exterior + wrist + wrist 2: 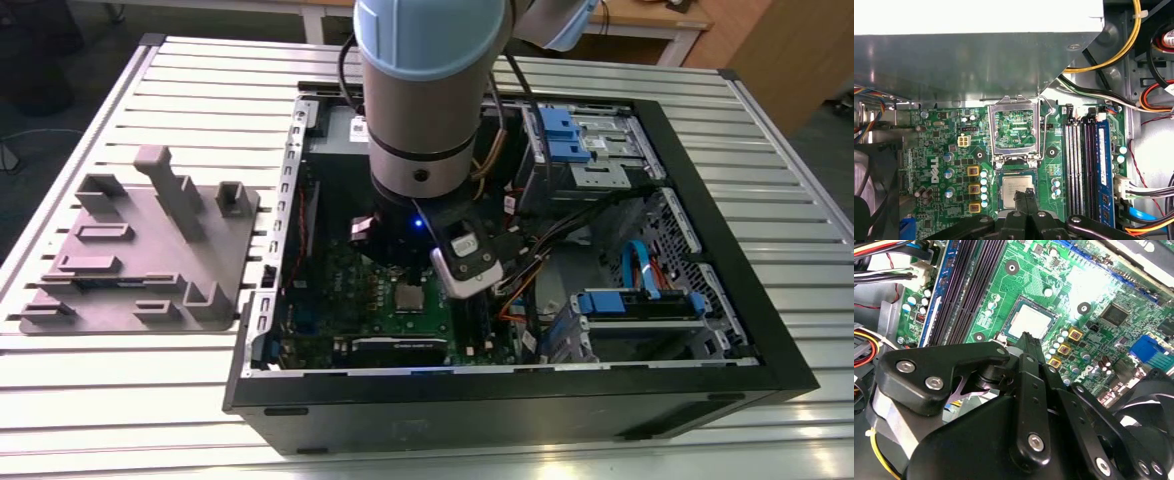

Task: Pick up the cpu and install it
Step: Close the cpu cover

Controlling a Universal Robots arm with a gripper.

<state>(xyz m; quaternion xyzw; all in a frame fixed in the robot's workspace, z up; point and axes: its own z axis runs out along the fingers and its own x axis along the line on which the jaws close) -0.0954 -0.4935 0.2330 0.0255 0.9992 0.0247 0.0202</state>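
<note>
Slatted metal table, open computer case. The cpu lies flat in its socket, just beside the raised metal frame. End effector hovers over it, fingertips pressed together, gripping nothing. Probably light, stiff and fragile underneath; best taken by 2 opposite edges.

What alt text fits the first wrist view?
The cpu lies in its socket on the green board, the tool shut with its tips over the cpu's edge. The socket's frame is hinged open beside it; memory slots run alongside.
</note>
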